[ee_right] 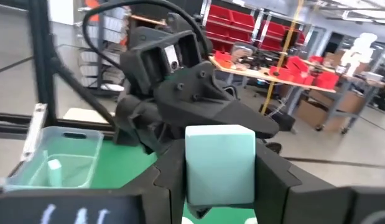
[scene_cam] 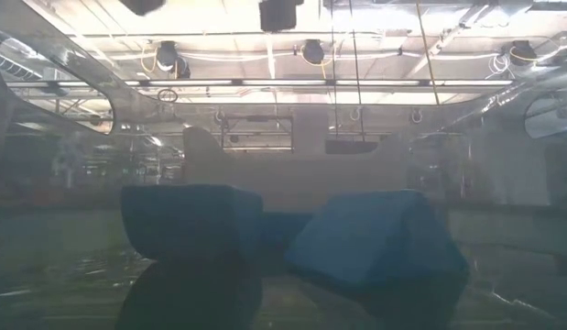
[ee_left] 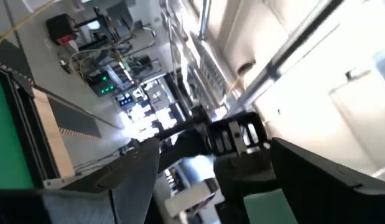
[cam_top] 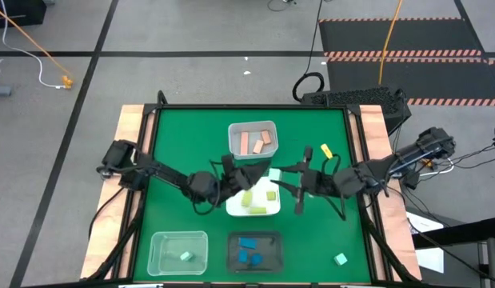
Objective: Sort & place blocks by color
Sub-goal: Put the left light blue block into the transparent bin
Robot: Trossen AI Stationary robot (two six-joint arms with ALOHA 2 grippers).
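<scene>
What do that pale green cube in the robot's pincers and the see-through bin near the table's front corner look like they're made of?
The mint cube, clamped in the right end effector, looks like matte painted wood or dense foam: flat even faces, soft edges, no shine. Which one, the look leaves open. The clear bin looks like thin glossy plastic: the green mat shows through its walls and the rim catches light.

Four trays sit on the green table (cam_top: pixel 175 160). The white tray (cam_top: pixel 259 211) at centre holds three yellow-green blocks (cam_top: pixel 271 194); beyond it, three salmon blocks (cam_top: pixel 257 142); nearer, three blue blocks (cam_top: pixel 249 250); three mint blocks (cam_top: pixel 185 256) and one loose yellow block (cam_top: pixel 326 150).
</scene>
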